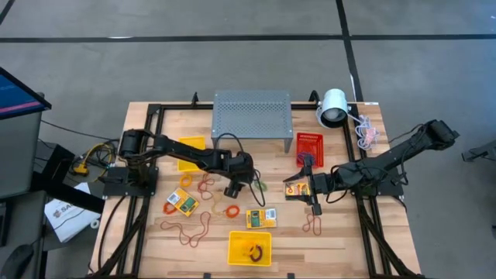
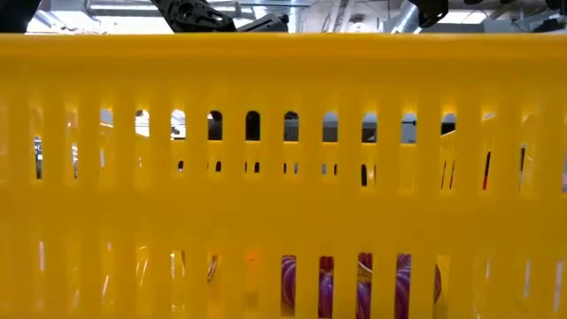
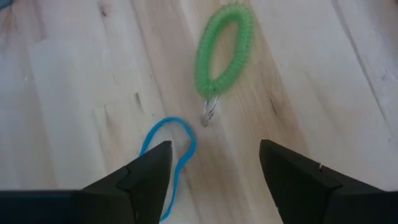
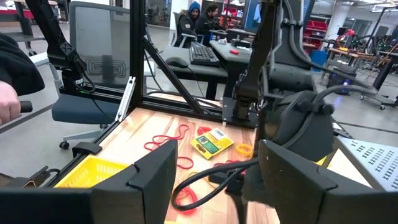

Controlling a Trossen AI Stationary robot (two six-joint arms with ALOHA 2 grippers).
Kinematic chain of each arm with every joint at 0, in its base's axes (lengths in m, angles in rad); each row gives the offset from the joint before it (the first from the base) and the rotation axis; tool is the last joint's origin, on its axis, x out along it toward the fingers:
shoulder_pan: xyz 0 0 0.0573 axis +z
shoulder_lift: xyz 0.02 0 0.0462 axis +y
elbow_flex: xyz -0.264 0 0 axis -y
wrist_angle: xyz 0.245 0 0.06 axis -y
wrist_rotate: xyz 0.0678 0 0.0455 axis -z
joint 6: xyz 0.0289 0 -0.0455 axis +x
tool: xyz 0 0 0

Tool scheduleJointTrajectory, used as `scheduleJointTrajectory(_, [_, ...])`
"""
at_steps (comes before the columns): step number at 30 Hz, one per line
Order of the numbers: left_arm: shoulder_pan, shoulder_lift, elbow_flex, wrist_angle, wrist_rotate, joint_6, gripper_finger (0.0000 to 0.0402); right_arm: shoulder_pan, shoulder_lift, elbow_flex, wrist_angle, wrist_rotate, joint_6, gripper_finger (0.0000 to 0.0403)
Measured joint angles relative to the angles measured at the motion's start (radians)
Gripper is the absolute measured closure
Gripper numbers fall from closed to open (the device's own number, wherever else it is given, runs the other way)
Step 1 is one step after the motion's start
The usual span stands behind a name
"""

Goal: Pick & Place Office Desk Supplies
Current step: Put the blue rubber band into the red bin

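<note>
Yellow slotted basket (image 2: 283, 177) blocks the low view; left pincer (image 3: 214, 171) spread over blue band (image 3: 166, 146), green coil (image 3: 224, 50) beyond

Legible text: none.

Crayon boxes (image 1: 180, 201) on the surface (image 1: 139, 232): yellow-and-green printed faces with white label patches; lettering too small to read in the high view. One such box (image 4: 212, 142) in the right wrist view shows a white barcode-like label, characters not readable.

White sheet (image 1: 63, 218) beside the surface, on the left arm's side: dark printed letters, cut off at the edge and not decipherable.

Screen (image 1: 14, 91) at the far left: glowing, no readable content.
</note>
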Motion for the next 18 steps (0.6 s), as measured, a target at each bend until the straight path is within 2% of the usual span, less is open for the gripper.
scheduleJointTrajectory(3, [-0.020,0.011,-0.001,0.006,-0.008,0.003,0.0152,0.000,0.000,0.000,0.000,0.000,0.000,0.0182])
scheduleJointTrajectory(6, [-0.043,0.015,-0.002,-0.001,-0.082,0.026,0.0151,0.000,0.000,0.000,0.001,0.000,0.000,0.0182])
scheduleJointTrajectory(8, [-0.052,0.015,-0.001,0.016,-0.090,0.032,0.0153,0.000,0.000,0.001,0.000,0.000,0.000,0.0182])
scheduleJointTrajectory(18, [-0.033,0.015,-0.001,0.022,0.008,0.025,0.0164,0.000,0.000,0.001,0.001,0.000,0.000,0.0182])
